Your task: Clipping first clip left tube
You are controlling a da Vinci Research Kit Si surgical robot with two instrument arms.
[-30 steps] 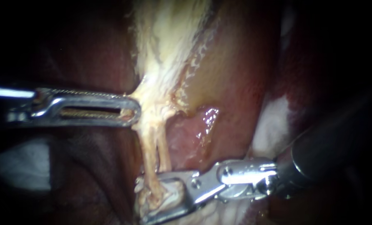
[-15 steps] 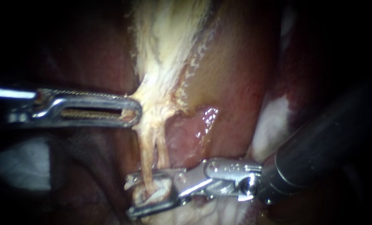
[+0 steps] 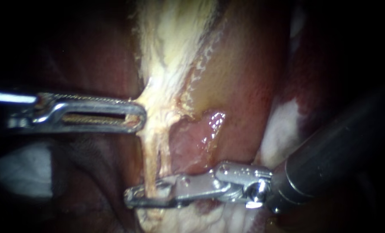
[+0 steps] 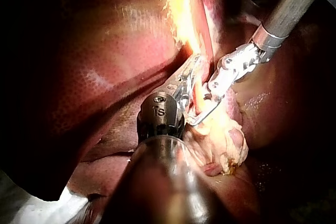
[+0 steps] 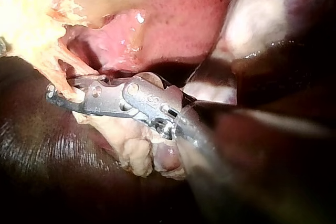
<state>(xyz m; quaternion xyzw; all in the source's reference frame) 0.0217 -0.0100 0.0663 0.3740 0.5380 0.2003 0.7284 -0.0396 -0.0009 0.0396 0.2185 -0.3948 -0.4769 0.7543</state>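
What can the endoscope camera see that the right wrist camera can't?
Only the endoscope view clearly shows the left instrument, its end effector shut on stringy tissue higher up than the tube. Only the right wrist view shows the whole lumpy clump hanging under the right instrument. Both views show the right instrument's end effector open around the tube, with the shiny pink patch just beyond it.

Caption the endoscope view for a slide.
Right instrument with jaws open around the pale tube; left instrument with jaws shut on the pale tissue above it.
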